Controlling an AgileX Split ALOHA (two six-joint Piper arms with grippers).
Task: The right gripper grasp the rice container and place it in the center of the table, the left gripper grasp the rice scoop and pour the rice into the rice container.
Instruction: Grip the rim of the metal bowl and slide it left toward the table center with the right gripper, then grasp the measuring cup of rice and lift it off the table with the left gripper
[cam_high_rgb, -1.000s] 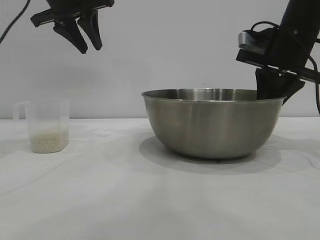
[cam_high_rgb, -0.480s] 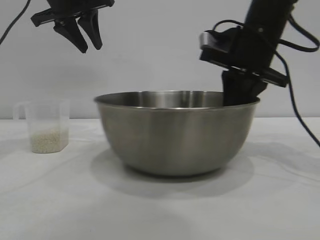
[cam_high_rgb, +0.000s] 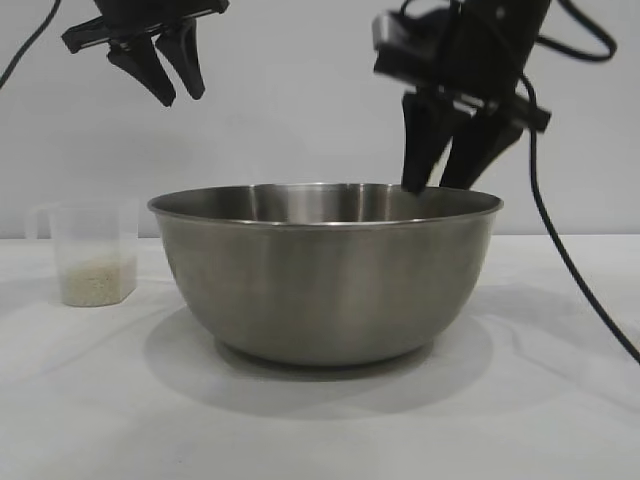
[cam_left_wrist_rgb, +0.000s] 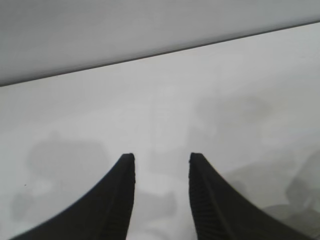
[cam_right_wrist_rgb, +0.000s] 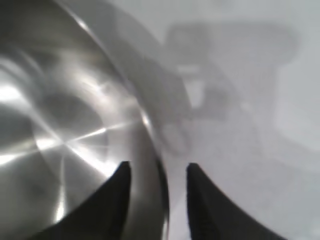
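Note:
The rice container (cam_high_rgb: 325, 275), a large steel bowl, stands on the white table (cam_high_rgb: 320, 420) near the middle. My right gripper (cam_high_rgb: 432, 185) hangs just above the bowl's far right rim, fingers spread apart, nothing between them. In the right wrist view the rice container's rim (cam_right_wrist_rgb: 150, 130) runs below the gap of the right gripper (cam_right_wrist_rgb: 156, 167). The rice scoop (cam_high_rgb: 92, 250), a clear plastic cup with rice (cam_high_rgb: 96, 281) in its base, stands at the left. High above it my left gripper (cam_high_rgb: 178, 95) hangs open and empty; the left gripper (cam_left_wrist_rgb: 161, 157) in its wrist view shows only tabletop.
A black cable (cam_high_rgb: 575, 270) trails from the right arm down toward the table at the right. Bare tabletop lies in front of the bowl and between bowl and cup.
The bowl has slid left toward the table's middle. The right gripper has opened, let go of the rim and lifted. The left gripper has not moved.

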